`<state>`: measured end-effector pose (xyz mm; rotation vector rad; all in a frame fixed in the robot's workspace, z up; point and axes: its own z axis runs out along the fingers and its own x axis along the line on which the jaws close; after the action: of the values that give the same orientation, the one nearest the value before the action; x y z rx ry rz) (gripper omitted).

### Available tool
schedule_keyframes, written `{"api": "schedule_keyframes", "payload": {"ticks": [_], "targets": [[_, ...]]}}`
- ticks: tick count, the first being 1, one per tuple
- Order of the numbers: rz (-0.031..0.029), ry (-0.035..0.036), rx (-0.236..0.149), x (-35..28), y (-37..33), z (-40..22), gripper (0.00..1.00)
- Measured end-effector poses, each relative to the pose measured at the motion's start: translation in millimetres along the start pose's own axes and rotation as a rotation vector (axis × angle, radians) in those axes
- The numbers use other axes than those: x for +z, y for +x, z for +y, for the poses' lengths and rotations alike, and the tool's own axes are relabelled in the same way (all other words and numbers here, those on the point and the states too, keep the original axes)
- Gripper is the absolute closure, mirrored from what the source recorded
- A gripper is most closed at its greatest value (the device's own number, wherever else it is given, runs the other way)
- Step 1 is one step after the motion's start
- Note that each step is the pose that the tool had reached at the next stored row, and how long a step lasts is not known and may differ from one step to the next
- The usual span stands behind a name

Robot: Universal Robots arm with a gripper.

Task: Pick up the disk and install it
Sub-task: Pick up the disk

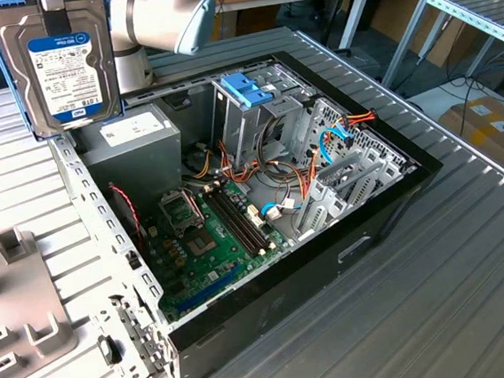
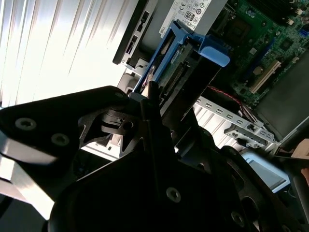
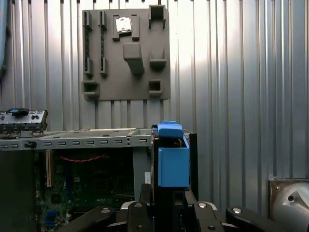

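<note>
The disk (image 1: pixel 62 71) hangs upright in the air at the exterior view's upper left, label facing the camera, a light-blue frame along its edges. It is above the far left corner of the open computer case (image 1: pixel 388 207). My gripper (image 1: pixel 53 12) is shut on the disk's top edge. The second wrist view shows the disk (image 2: pixel 193 53) edge-on past the dark fingers (image 2: pixel 154 121). In the first wrist view its blue frame (image 3: pixel 173 162) stands just beyond my gripper (image 3: pixel 164 205).
Inside the case stand a metal drive cage with a blue top (image 1: pixel 247 91), a grey box with a white sticker (image 1: pixel 135 133) and a green motherboard (image 1: pixel 208 238) with loose cables. A grey fixture plate (image 1: pixel 13 306) lies on the ribbed table left of the case.
</note>
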<state>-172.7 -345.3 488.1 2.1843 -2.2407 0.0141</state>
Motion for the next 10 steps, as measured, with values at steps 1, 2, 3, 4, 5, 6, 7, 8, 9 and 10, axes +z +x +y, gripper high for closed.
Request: {"api": "schedule_keyframes", "payload": {"ticks": [1, 2, 3, 4, 5, 6, 7, 8, 9, 10], "targets": [[-0.0001, 0.0001, 0.0, 0.0, 0.0, -0.7, 0.65], [-0.0001, 0.0, 0.0, 0.0, 0.0, -2.1, 0.65], [-0.0002, 0.0002, 0.0, 0.1, 0.0, -3.0, 0.65], [-0.0001, 0.0001, 0.0, 0.0, -0.1, -5.1, 0.65], [-0.0001, 0.0001, 0.0, 0.0, -0.1, -6.3, 0.65], [-0.0001, 0.0001, 0.0, 0.0, -0.1, -7.6, 0.65], [-0.0001, 0.0001, 0.0, 0.0, -0.2, -10.8, 0.65], [-0.0001, 0.0001, 0.0, 0.0, -0.3, -12.4, 0.65], [-0.0001, 0.0001, 0.0, 0.0, -0.3, -13.8, 0.65], [-0.0001, 0.0001, 0.0, 0.0, -0.4, -15.7, 0.65]]}}
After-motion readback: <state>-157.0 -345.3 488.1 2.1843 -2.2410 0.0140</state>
